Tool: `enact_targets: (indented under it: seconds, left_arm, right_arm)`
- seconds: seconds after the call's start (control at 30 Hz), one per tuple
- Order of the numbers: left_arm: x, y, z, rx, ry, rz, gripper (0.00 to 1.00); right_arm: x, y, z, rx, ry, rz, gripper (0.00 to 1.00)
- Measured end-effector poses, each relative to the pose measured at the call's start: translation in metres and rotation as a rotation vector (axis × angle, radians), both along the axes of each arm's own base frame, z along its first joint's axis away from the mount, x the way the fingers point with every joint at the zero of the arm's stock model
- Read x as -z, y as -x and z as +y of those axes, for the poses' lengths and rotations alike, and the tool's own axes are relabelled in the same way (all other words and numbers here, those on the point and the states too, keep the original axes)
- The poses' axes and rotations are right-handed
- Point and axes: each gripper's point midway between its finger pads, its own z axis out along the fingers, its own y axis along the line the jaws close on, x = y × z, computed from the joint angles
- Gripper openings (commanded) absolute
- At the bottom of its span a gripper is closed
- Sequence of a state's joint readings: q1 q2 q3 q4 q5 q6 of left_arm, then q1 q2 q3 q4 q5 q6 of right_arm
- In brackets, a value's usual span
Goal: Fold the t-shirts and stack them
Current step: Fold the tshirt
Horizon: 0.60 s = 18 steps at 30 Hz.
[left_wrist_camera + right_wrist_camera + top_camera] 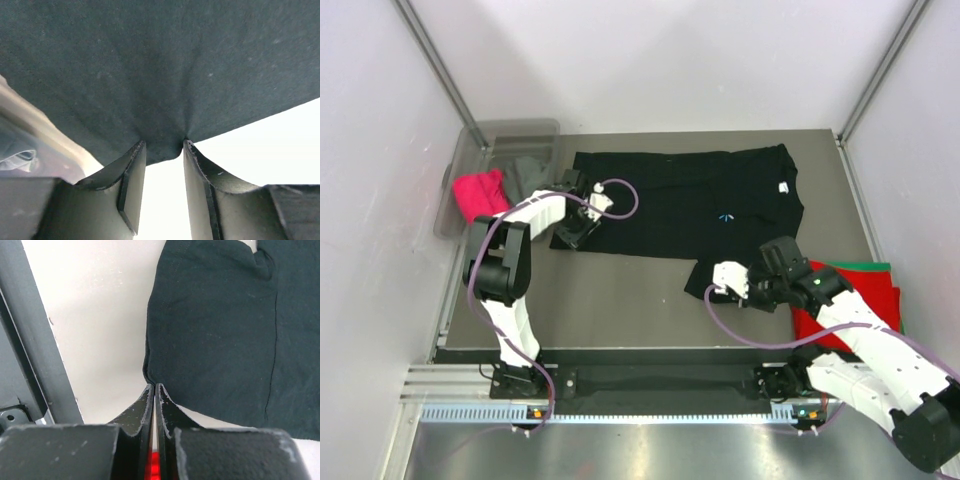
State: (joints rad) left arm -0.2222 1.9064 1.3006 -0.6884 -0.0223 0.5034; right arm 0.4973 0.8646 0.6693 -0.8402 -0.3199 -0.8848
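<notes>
From above, the black t-shirt lies spread across the far part of the counter, blue mark up. My left jaws sit at its near hem corner, close to the tub that holds the pink t-shirt and the grey t-shirt. My right jaws are at the near sleeve. My right arm crosses the red t-shirt, which lies on the green t-shirt at the counter's right edge.

In the left wrist view, my left jaws stand part-way apart with a tuck of black cloth between their tips. Creases run into that spot, but it is not yet a pinch.

In the right wrist view, my right jaws are pressed together, tips touching the sleeve's corner. I cannot tell whether any cloth is caught.

I judge this to be taking hold for the black shirt's first fold. Next I need a sure grip on both sides, then an even lift and carry-over, so the near edge lands square on the far one.
</notes>
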Motion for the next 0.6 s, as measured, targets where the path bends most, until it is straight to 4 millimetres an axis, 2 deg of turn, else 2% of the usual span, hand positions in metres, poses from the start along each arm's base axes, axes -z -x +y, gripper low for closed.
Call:
enact_targets:
  seconds: [0.33,0.47,0.53,0.6]
  left_arm:
    - [-0.004,0.012,0.026,0.061,-0.138,0.056,0.45]
    - [-0.005,0.014,0.03,0.069,-0.156,0.064,0.45]
    - [-0.004,0.014,0.03,0.07,-0.157,0.065,0.44]
    - [-0.001,0.014,0.03,0.071,-0.16,0.069,0.38]
  right_arm:
    - [-0.001,0.0,-0.001,0.016,-0.002,-0.002,0.0]
    - [-0.001,-0.001,-0.001,0.018,-0.002,-0.003,0.0]
    - [-0.001,-0.001,-0.001,0.02,-0.004,-0.003,0.0]
    - [-0.001,-0.001,0.0,0.024,-0.007,-0.004,0.0]
